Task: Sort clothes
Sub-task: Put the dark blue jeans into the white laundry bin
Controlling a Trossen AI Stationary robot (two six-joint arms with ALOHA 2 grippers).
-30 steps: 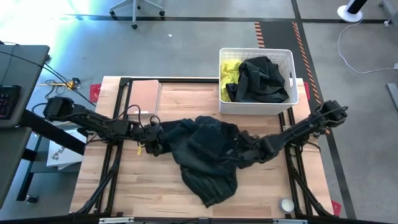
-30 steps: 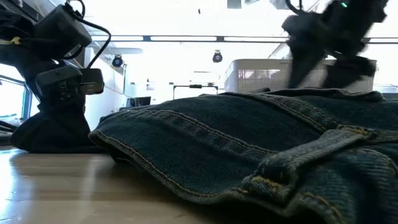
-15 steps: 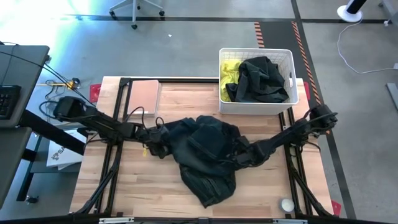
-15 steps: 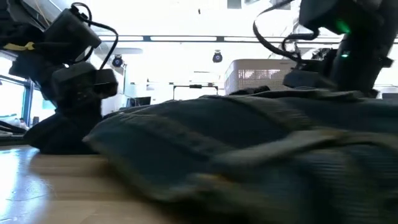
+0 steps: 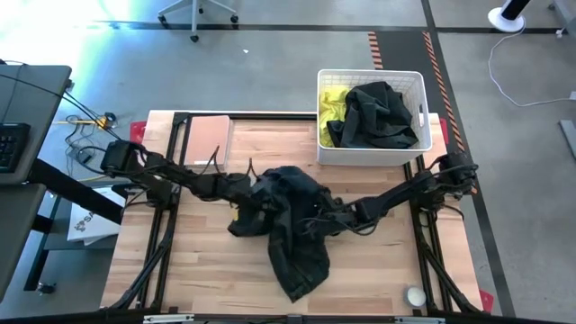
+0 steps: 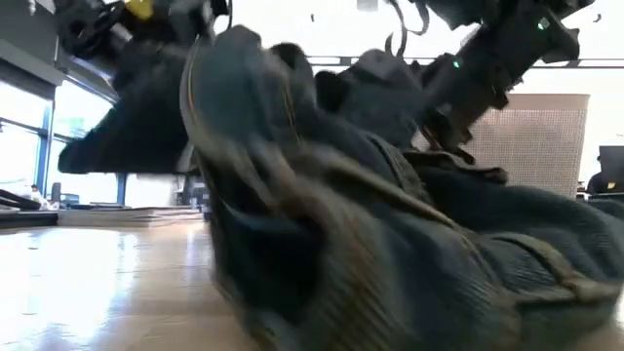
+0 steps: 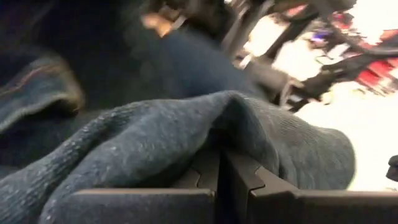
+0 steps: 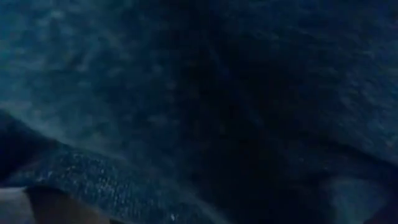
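Observation:
A dark blue denim garment (image 5: 288, 225) lies bunched in the table's middle, and its near end (image 5: 301, 274) rests on the wood. My left gripper (image 5: 243, 205) is at the garment's left side, shut on the cloth. My right gripper (image 5: 335, 219) is buried in its right side, where the cloth rises to it in the low view (image 6: 385, 83). A white basket (image 5: 320, 135) at the far right holds a neon yellow garment (image 5: 333, 101) and a black garment (image 5: 380, 115). My left gripper pinches a fold of the denim (image 7: 205, 134) between its two fingers (image 7: 245, 177), coming level from the table's left. The cloth drapes over the fingers and is raised off the table there. My right gripper is shut on the denim's right side, coming from the table's right. The cloth (image 8: 199, 112) hides its fingers and the place of contact.
A flat pale pink rectangle (image 5: 208, 139) lies at the far left of the table. A small white-grey ball (image 5: 415, 295) sits at the near right corner. Bare wood shows along the near left (image 5: 189, 270) and between the garment and the basket.
Both grippers have gone toward the table's middle and toward each other, each drawing its side of the denim garment along. The garment has bunched up from a wide spread into a narrow heap. Its upper part has risen, and its near end has stayed on the table.

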